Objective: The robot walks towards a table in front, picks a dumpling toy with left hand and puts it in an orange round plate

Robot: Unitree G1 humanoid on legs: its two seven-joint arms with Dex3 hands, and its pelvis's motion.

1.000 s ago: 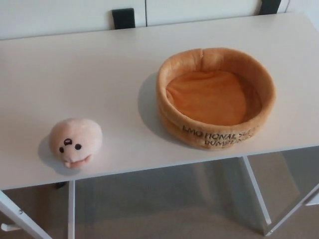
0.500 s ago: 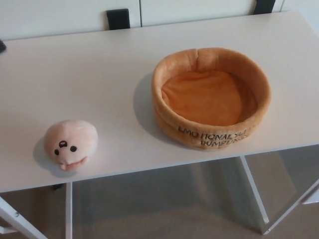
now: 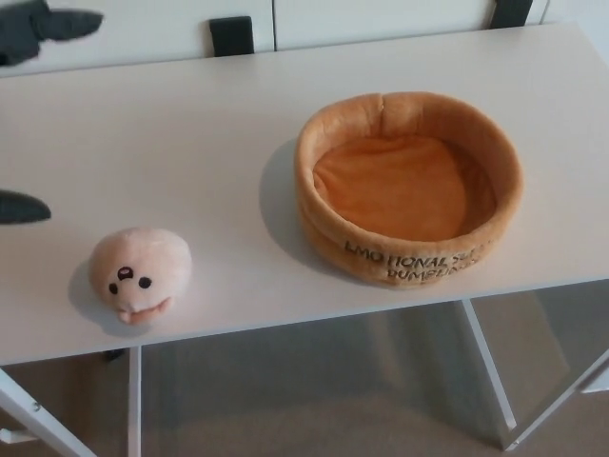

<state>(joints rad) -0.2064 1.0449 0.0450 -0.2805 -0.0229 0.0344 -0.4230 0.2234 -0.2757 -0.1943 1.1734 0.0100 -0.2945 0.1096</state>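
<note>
The dumpling toy [image 3: 141,273], a pale pink plush with a small face, lies near the front left edge of the white table [image 3: 190,133]. The orange round plush plate [image 3: 404,259] stands to its right with nothing in it, and dark lettering runs along its front wall. My left hand [image 3: 43,27] comes in at the picture's left edge. One dark finger shows at the top left and another fingertip [image 3: 19,207] lower down, spread wide apart and holding nothing. The lower fingertip is up and to the left of the toy, not touching it. My right hand does not show.
Two black blocks [image 3: 232,35] [image 3: 511,11] sit behind the table's far edge against a white wall. The table's front edge runs just below the toy, with white legs [image 3: 133,400] and beige floor beneath.
My left hand's fingers have come into view at the left edge; half a second ago only a sliver showed. The picture has shifted slightly; toy and plate have not moved on the table.
</note>
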